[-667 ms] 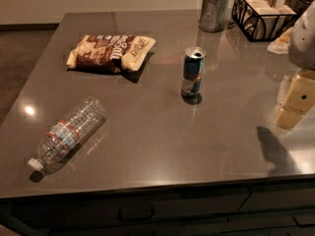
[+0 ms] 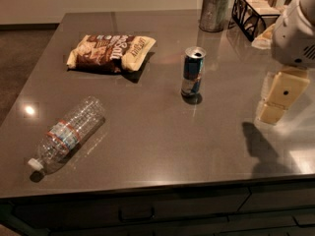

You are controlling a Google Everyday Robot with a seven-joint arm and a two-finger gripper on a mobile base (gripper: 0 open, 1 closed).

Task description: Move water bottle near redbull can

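Table (image 2: 162,151): grey, glossy top, with drawer fronts visible below the front edge.

Bottle (image 2: 66,134): lies on its side at the front-left of the table. The white cap points toward the front-left corner and the base toward the centre. The label band wraps the middle. Nothing touches it.

Can (image 2: 193,73): stands upright near the table's centre, open top showing. It is well apart from the bottle, to the bottle's right and further back.

Bag (image 2: 110,52): a brown and cream snack bag lying flat at the back left, behind the bottle and left of the can.

Cup (image 2: 214,11): grey metal, at the back edge, holding white items. A black wire basket (image 2: 256,6) sits just beside it to the right.

Gripper (image 2: 278,100): cream-coloured, hanging above the right side of the table below the white arm (image 2: 295,31), to the right of the can and far from the bottle. It holds nothing. Whether it is spread or closed cannot be told. Its shadow falls on the table in front of it.
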